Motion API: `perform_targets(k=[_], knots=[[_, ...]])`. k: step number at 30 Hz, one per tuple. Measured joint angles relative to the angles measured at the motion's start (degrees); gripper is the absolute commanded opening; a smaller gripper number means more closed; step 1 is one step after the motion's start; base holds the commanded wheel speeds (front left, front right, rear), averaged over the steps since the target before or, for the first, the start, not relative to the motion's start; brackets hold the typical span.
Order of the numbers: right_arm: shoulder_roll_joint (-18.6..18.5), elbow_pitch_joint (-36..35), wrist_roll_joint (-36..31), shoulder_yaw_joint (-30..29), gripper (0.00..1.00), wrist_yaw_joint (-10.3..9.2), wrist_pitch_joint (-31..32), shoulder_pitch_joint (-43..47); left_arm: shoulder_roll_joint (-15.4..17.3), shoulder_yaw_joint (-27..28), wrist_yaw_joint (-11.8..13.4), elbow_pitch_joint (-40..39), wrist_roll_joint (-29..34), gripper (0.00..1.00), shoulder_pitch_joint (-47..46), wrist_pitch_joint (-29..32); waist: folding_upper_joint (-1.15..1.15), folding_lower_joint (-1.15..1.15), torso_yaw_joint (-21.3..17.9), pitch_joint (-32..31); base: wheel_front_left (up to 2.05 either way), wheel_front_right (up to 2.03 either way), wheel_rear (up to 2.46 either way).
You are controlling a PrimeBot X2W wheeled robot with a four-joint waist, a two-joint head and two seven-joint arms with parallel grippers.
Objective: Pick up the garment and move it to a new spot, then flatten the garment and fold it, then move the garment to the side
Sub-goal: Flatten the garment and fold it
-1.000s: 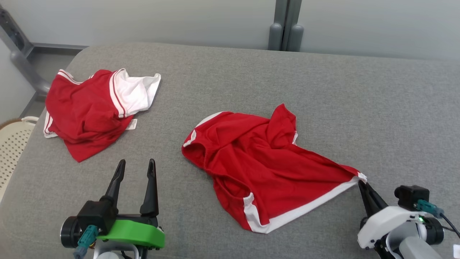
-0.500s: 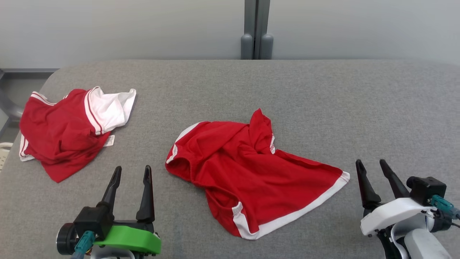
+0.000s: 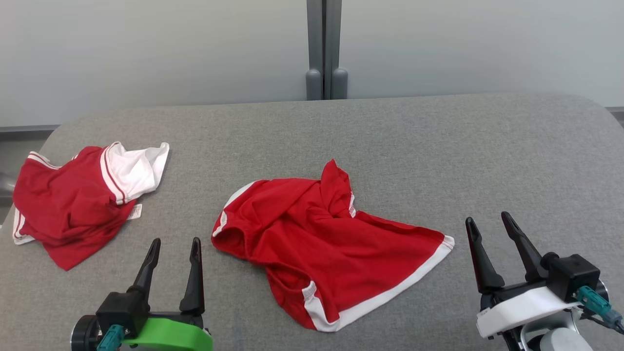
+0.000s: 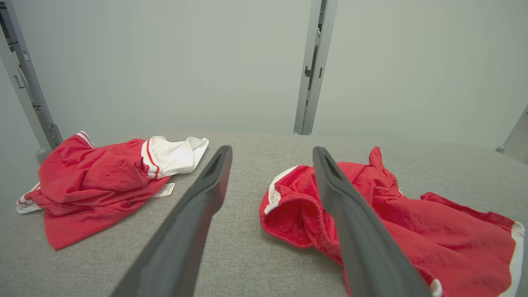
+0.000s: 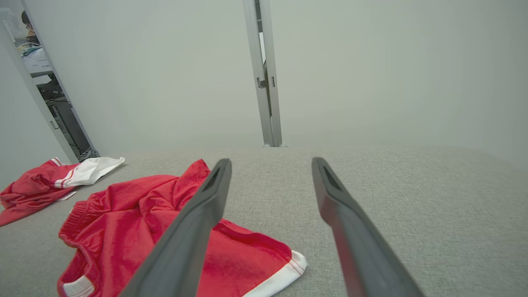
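- Garment (image 3: 321, 239): red cloth with white trim and an elastic waistband. It lies rumpled and unfolded at the middle of the grey worktop (image 3: 438, 146). Its gathered opening faces the worktop's left end, and its white-edged hem runs toward the right end and near edge.
- Left tool (image 3: 176, 241): over the worktop's near edge, left part. Its fingers are spread wide with nothing between them, clear of the cloth.
- Right tool (image 3: 487, 218): over the worktop's near edge, right part. Its fingers are spread wide and empty, touching no cloth.
- Second clothing item (image 3: 73, 200): red with a white panel and striped trim, bunched at the worktop's left end, with a small white label at its edge.
- Grey post (image 3: 323, 48): upright behind the middle of the worktop's far edge.
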Motion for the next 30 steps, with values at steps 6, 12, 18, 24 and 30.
perform_targets(k=[6, 12, 18, 24, 30], knots=[[1.4, -2.9, -1.4, -2.0, 1.00, 0.00, 0.0, 3.8, 0.8, 0.7, 0.4, -0.5, 0.0, 1.00, 1.1, 0.0, 0.00, 0.00, -1.0, -0.7, 0.00, 0.00, 0.00], [2.4, -4.0, -2.0, -4.2, 1.00, 0.00, 0.0, 6.3, 2.0, 1.6, 1.1, -1.0, 0.0, 1.00, 2.1, 0.3, 0.00, 0.00, -1.7, -1.2, 0.00, 0.00, 0.00], [2.6, -4.3, -2.5, -5.4, 1.00, 0.00, 0.0, 6.4, 3.0, 1.8, 1.8, -2.7, 0.0, 1.00, 3.1, 1.5, 0.00, 0.00, -2.0, -1.2, 0.00, 0.00, 0.00], [2.4, -4.8, -3.2, -6.2, 1.00, 0.00, 0.4, 6.4, 3.6, 2.0, 2.3, -4.3, -0.1, 1.00, 3.9, 2.5, 0.00, 0.00, -2.1, -1.2, 0.00, 0.00, 0.00], [2.6, -5.0, -3.8, -6.3, 1.00, 0.00, 1.2, 6.4, 3.7, 1.9, 2.8, -5.1, -0.2, 1.00, 4.0, 3.0, 0.00, 0.00, -1.9, -1.2, 0.00, 0.00, 0.00]])
